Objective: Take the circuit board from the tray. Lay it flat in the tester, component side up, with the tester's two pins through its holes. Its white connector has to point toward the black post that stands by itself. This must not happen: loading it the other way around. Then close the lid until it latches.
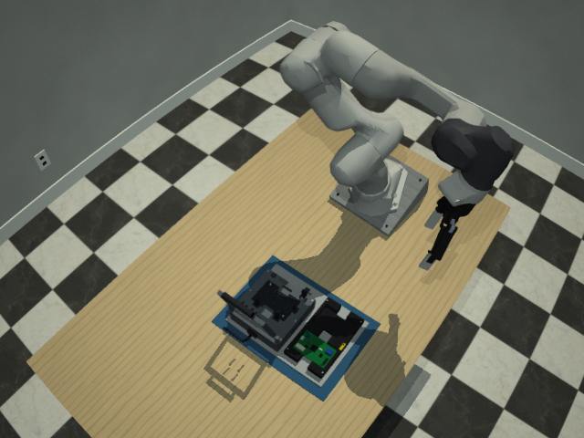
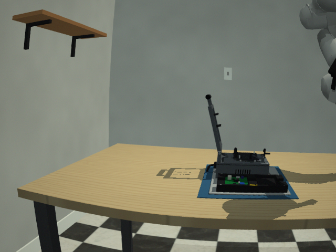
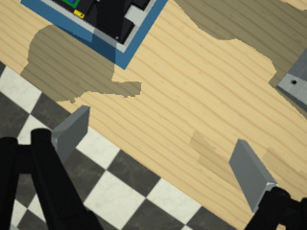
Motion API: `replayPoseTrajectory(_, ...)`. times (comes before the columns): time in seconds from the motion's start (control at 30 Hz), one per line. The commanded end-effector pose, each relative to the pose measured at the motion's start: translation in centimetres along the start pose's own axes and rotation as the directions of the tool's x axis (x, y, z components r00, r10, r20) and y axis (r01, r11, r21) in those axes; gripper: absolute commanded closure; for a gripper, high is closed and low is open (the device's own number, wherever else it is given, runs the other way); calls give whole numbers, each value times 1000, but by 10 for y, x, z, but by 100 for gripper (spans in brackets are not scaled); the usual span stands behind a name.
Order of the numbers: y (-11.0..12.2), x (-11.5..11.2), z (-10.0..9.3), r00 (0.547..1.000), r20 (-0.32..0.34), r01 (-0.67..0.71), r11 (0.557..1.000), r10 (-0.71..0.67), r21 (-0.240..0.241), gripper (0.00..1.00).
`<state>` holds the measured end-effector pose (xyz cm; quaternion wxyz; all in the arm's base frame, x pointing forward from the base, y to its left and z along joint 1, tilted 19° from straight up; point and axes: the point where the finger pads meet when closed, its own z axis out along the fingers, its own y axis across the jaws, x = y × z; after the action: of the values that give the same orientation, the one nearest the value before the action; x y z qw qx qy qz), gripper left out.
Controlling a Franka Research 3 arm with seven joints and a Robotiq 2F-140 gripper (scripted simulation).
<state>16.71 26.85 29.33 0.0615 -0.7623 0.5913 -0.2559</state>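
Observation:
The green circuit board (image 1: 313, 350) (image 2: 230, 182) lies in the black tray (image 1: 328, 322) (image 2: 252, 188) (image 3: 126, 35), component side up, its white connector (image 1: 299, 346) (image 2: 229, 177) at the end on the lid-hinge side. The grey tester (image 1: 304, 311) (image 2: 244, 168) stands beside the tray with its lid (image 1: 235, 303) (image 2: 214, 127) raised, leaning slightly back. Black upright pieces rise from the tester; I cannot tell surely which is the lone post. The two pins are too small to make out. My gripper (image 1: 429, 241) (image 3: 161, 135) is open and empty, high above the table's right side, away from the tray.
A blue mat (image 1: 325, 393) (image 2: 203, 193) (image 3: 126, 62) lies under tester and tray. A small yellow piece (image 1: 342, 346) (image 2: 253, 185) (image 3: 79, 13) is in the tray. The arm's base plate (image 1: 386, 224) (image 3: 299, 88) is behind them. A wall shelf (image 2: 65, 25) hangs far left in the exterior view.

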Motion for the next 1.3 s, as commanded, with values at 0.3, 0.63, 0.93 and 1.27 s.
replayPoseTrajectory(0.3,-1,1,0,999,-4,35,999,-35,2,0)
replayPoseTrajectory(0.63,-8,2,-1,994,4,113,994,-113,-8,0)
replayPoseTrajectory(0.93,-8,2,-1,994,4,113,994,-113,-8,0)
replayPoseTrajectory(1.27,-15,3,-2,981,14,196,981,-195,-17,0)
